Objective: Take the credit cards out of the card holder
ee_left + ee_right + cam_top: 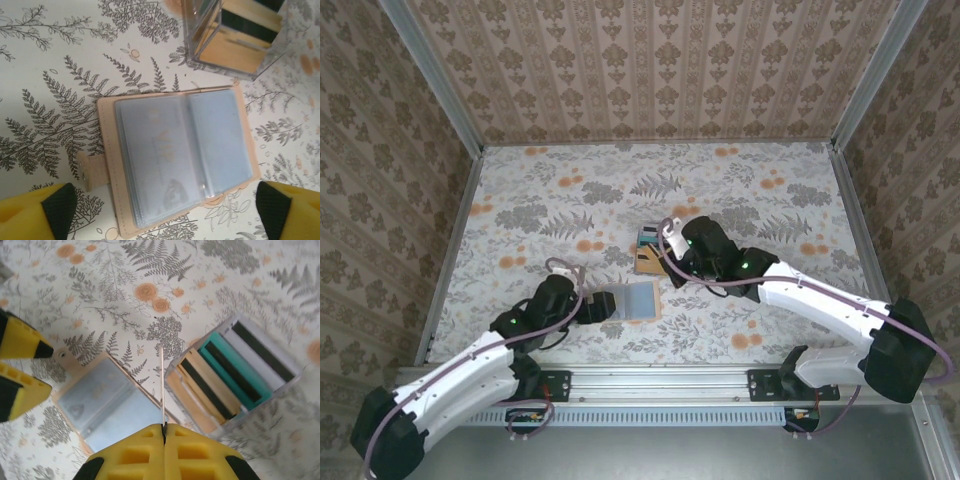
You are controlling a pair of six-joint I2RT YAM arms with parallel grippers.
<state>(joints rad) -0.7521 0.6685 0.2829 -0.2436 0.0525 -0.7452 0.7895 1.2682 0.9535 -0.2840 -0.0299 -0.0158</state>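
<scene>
Your right hand (164,429) was clamped together on a thin card (162,385) seen edge-on, poised between the open card holder (107,400) and the clear box (235,372), probably so it could join the credit cards (227,367) standing there. The holder lay flat near the middle of the surface (740,190), toward its near edge. Your left hand (165,212) hovered wide apart above it, holding nothing.

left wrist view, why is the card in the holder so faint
Left wrist view: the card holder's cloudy sleeve catches light, washing out the card beneath; the left gripper's fingers are soft. Right wrist view: the right gripper near the lens is fairly sharp, the clear box is slightly blurred.
</scene>
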